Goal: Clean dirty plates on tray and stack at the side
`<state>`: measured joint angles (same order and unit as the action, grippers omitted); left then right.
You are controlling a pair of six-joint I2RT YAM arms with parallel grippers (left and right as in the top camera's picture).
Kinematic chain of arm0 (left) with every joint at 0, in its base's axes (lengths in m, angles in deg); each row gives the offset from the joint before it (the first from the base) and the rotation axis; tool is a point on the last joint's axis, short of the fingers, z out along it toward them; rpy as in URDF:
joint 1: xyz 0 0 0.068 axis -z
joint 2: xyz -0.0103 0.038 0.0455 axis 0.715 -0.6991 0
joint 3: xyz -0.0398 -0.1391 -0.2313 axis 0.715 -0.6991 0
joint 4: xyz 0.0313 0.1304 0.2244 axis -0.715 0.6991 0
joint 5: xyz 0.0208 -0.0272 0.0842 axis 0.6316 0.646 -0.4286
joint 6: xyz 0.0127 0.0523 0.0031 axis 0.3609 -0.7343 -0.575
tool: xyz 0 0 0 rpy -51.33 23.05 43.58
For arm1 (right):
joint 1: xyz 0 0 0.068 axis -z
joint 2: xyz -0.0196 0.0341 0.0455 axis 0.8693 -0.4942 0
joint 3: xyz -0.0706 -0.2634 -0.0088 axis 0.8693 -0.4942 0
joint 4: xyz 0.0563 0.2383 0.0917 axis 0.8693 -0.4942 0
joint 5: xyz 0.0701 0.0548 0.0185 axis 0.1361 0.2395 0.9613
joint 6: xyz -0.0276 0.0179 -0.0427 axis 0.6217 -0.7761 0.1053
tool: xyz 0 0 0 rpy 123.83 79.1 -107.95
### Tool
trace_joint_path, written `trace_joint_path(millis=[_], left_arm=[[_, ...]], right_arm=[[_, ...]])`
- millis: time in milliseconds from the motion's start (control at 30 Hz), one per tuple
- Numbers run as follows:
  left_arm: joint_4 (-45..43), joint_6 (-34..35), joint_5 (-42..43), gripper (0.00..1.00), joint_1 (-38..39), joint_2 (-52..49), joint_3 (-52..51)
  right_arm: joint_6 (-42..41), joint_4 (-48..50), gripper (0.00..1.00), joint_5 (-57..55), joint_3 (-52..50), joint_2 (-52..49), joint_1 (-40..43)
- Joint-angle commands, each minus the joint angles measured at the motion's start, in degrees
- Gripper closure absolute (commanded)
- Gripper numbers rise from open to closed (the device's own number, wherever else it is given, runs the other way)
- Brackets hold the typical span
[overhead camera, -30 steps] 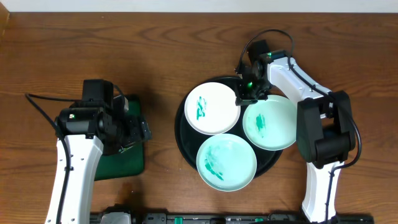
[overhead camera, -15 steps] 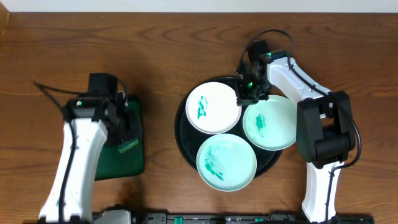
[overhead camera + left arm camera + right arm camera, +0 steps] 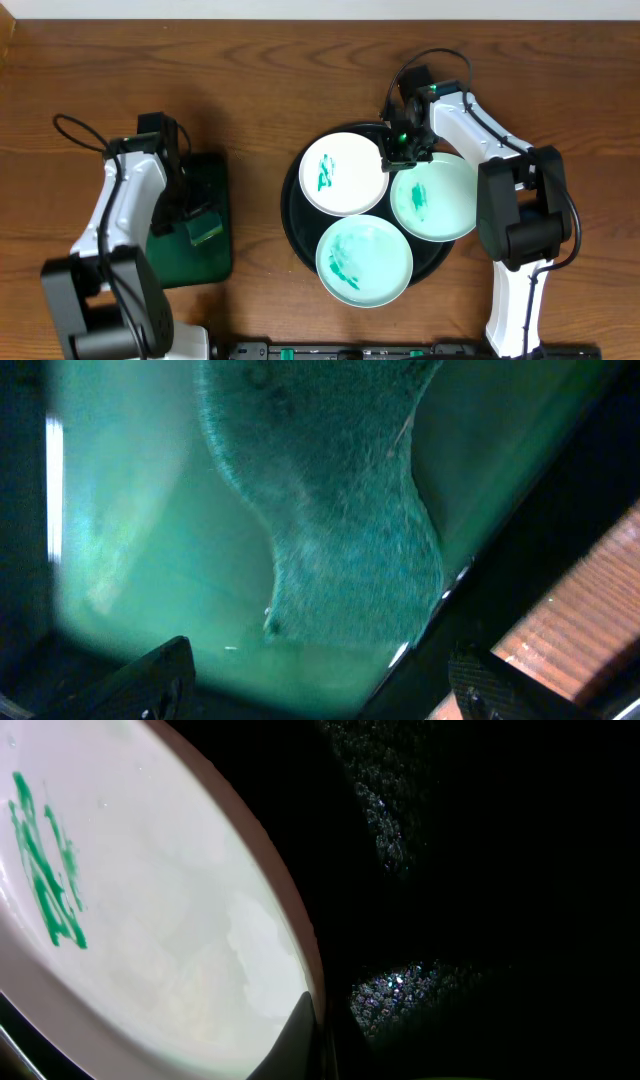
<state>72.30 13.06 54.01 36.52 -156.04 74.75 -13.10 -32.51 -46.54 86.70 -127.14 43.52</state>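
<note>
The black tray (image 3: 291, 215) holds three plates. The white plate (image 3: 342, 173) at the back left has a green scribble; it also shows in the right wrist view (image 3: 150, 920). A mint plate (image 3: 433, 197) lies at the right and a smeared mint plate (image 3: 364, 260) at the front. My right gripper (image 3: 400, 150) sits at the white plate's right rim, and in the right wrist view (image 3: 315, 1040) one finger lies on that rim, closed on it. My left gripper (image 3: 197, 222) hangs open over a teal fuzzy sponge (image 3: 340, 510), fingers (image 3: 330, 685) apart and empty.
The sponge lies on a rectangular green tray (image 3: 180, 255) at the left, also seen in the left wrist view (image 3: 130, 540). Brown wood table (image 3: 250, 80) surrounds both trays. The right arm's body stands at the right front (image 3: 520, 220).
My left arm has swung round, its wrist moving back and left, with the gripper staying over the green tray. The right arm and plates have not moved.
</note>
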Motion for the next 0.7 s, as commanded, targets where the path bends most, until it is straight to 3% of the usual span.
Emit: trace_joint_path(millis=[0,167,267,333,433,567,667], left_arm=[[-0.9,-1.5,3.6,0.2,-0.2,-3.0,1.2],[-3.8,-2.6,5.1,0.2,-0.1,-6.3,1.2],[-4.6,-2.4,5.1,0.4,-0.1,-7.5,1.2],[-4.8,-2.4,5.0,0.47,-0.1,-7.7,1.2],[-5.7,-2.4,5.0,0.39,-0.1,-7.7,1.2],[-7.1,-2.4,5.0,0.42,-0.1,-7.7,1.2],[-8.1,-2.4,4.8,0.35,-0.2,-7.7,1.2]], right_arm=[[1.1,-0.1,0.99,0.1,0.9,-0.1,0.0],[1.2,-0.1,0.99,0.1,0.9,-0.1,0.0],[1.2,-0.1,0.99,0.0,0.9,-0.1,0.0],[1.4,-0.1,0.99,0.1,0.9,-0.1,0.0],[1.5,-0.1,0.99,0.1,0.9,-0.1,0.0],[1.5,-0.3,0.99,0.1,0.9,-0.1,0.0],[1.7,-0.3,0.99,0.1,0.9,-0.1,0.0]])
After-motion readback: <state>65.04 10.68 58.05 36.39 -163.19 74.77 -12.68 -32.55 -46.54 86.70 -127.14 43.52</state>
